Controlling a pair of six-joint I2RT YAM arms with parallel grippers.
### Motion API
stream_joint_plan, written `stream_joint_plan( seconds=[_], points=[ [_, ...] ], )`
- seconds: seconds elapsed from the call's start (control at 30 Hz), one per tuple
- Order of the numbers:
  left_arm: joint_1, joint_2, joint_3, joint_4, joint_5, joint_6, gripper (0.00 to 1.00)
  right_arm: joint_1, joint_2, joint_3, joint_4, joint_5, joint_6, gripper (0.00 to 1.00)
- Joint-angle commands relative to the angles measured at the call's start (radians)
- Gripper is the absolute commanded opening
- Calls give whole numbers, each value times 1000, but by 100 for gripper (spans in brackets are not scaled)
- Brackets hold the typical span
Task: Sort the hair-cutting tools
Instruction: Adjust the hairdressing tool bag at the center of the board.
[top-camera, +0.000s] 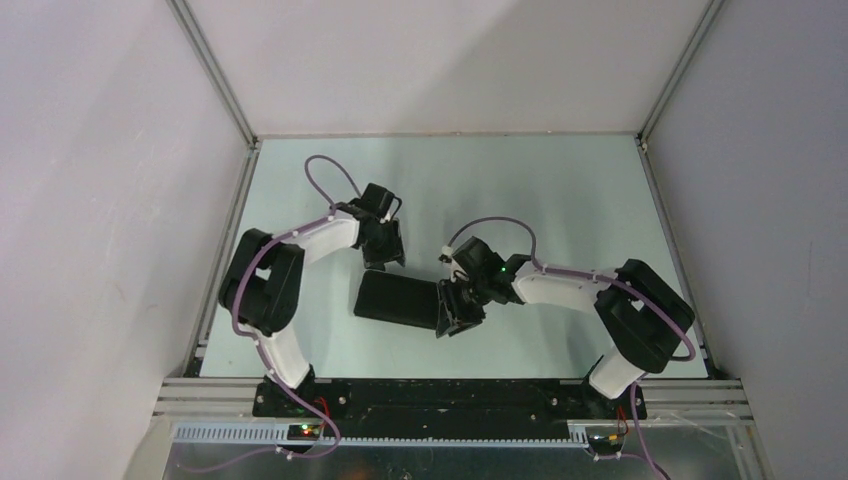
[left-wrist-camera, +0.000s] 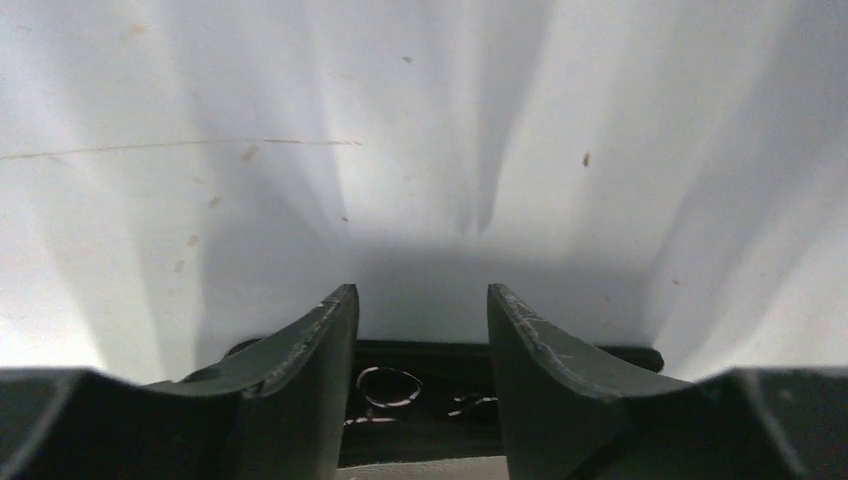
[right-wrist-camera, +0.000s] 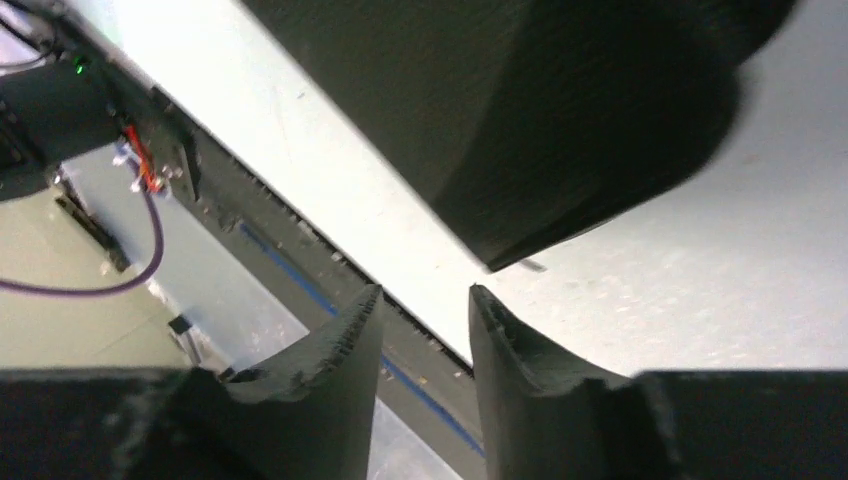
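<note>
Left gripper (left-wrist-camera: 420, 295) half-open, empty, by scissors (left-wrist-camera: 388, 387) unseen from above; right gripper (right-wrist-camera: 425, 292) likewise, near pouch (right-wrist-camera: 540, 120).

Black pouch (top-camera: 392, 298) blocks the middle of the bench (top-camera: 560, 200).
The left fingers (left-wrist-camera: 305, 390) crowd its far edge, the right fingers (right-wrist-camera: 335, 390) its right end; bare surface runs beyond to the walls (top-camera: 440, 60) on 3 sides.

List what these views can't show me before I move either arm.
- Silver loops, perhaps scissor rings: left wrist view, low between the fingers of the left gripper; the rest hidden by that gripper.
- Comb: seen in no view.
- Black pouch: in the top view the right gripper covers its right end; contact unclear.
</note>
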Motion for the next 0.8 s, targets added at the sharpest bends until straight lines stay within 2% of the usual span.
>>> stream_joint_plan(
  seconds=[0.0,0.1,0.17,0.27,0.43,0.57,0.77],
  points=[
    [8,-85,17,35,-142,27,60,16,-56,14,2,-50,45,44],
    [14,-199,-29,63,-177,-4,67,7,-60,55,-98,20,-18,50],
    [20,-302,-63,70,-209,-33,76,-4,-79,83,-140,50,-79,53],
    [23,-469,-98,40,-283,-86,97,-17,-97,139,-187,97,-176,56],
    [24,-675,-182,-40,-324,-179,100,-34,-79,253,-250,199,-320,60],
    [24,-765,-297,-66,-201,-228,100,-47,-9,347,-249,199,-387,60],
    [-21,-888,-503,14,-50,-343,100,-51,119,464,-243,131,-479,59]
  ],
)
